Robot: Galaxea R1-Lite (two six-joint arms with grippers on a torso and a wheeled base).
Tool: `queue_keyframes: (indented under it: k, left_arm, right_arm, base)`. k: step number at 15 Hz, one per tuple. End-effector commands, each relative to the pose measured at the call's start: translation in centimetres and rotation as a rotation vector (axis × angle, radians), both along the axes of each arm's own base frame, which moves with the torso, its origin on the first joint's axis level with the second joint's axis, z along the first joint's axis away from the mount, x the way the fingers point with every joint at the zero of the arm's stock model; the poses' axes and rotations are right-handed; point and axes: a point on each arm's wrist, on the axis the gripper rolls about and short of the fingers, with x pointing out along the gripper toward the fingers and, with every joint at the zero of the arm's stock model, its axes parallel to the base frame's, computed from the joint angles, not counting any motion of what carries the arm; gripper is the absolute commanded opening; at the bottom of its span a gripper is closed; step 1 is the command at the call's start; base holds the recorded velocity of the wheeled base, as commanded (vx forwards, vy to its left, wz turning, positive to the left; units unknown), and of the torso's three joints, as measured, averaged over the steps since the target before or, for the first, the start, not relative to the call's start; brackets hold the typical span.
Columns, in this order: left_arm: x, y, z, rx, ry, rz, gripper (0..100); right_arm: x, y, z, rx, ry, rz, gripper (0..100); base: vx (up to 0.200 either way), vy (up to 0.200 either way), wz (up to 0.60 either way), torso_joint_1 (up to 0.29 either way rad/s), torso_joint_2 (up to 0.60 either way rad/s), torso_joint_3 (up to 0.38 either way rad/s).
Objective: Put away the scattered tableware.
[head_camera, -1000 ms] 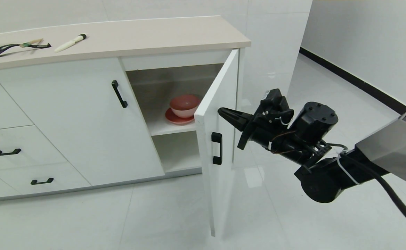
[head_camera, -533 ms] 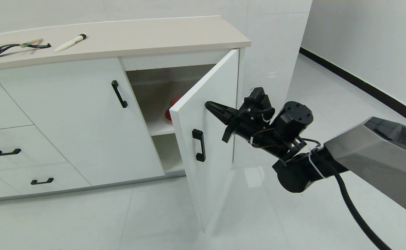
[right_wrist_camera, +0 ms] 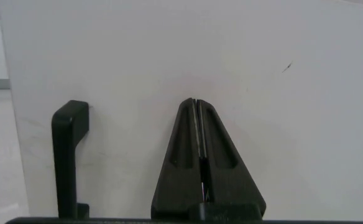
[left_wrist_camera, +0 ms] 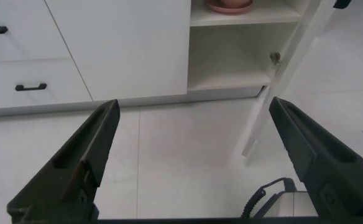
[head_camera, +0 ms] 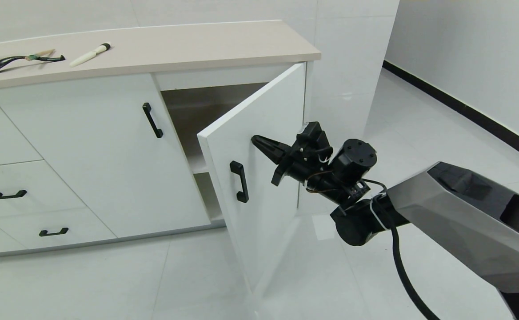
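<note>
One cabinet door (head_camera: 259,115) ajar, right gripper (right_wrist_camera: 197,107) fingers pressed together against it; left gripper (left_wrist_camera: 192,104) fingers spread; pink dish (left_wrist_camera: 230,6) cropped

A cream-coloured utensil (head_camera: 89,54) is laid slantwise on the beige countertop (head_camera: 197,42), toward its left end. A black utensil (head_camera: 13,58) and a wooden-handled one (head_camera: 41,54) are laid just beside it. A pink dish (left_wrist_camera: 230,5) is set on the upper cabinet shelf (left_wrist_camera: 256,17).

Right arm (head_camera: 446,213) extended forward and to my left, wrist tilted slightly up. Right gripper (head_camera: 256,141) fingers pressed together, tips leading. Left gripper (left_wrist_camera: 194,107) faces forward, fingers spread wide apart.
</note>
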Motion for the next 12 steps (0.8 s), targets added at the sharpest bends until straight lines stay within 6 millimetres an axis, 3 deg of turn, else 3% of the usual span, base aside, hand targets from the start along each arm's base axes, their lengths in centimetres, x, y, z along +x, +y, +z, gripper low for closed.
queue_keyframes:
  k: [1,4,8,10,12]
  left_arm:
    - [0.0,0.0,0.0,0.000,0.000,0.000,100]
    - [0.0,0.0,0.0,0.000,0.000,0.000,100]
    - [0.0,0.0,0.0,0.000,0.000,0.000,100]
    - [0.0,0.0,0.0,-0.006,-0.001,0.000,100]
    - [0.0,0.0,0.0,-0.005,0.000,0.000,100]
  right_arm:
    - [0.5,1.2,-1.1,0.011,-0.005,0.010,0]
    - [1.2,1.9,-2.6,0.015,0.005,0.001,0]
    - [1.0,1.9,-1.9,0.034,0.000,0.005,0]
    - [-0.8,1.3,-0.5,0.085,0.006,0.048,0]
    - [-4.0,-1.0,-0.1,0.024,0.106,0.051,0]
  base:
    - [0.000,0.000,0.00,0.000,0.00,0.000]
    - [0.000,0.000,0.00,0.000,0.00,0.000]
    - [0.000,0.000,0.00,0.000,0.00,0.000]
    - [0.000,0.000,0.00,0.000,0.00,0.000]
    - [0.000,0.000,0.00,0.000,0.00,0.000]
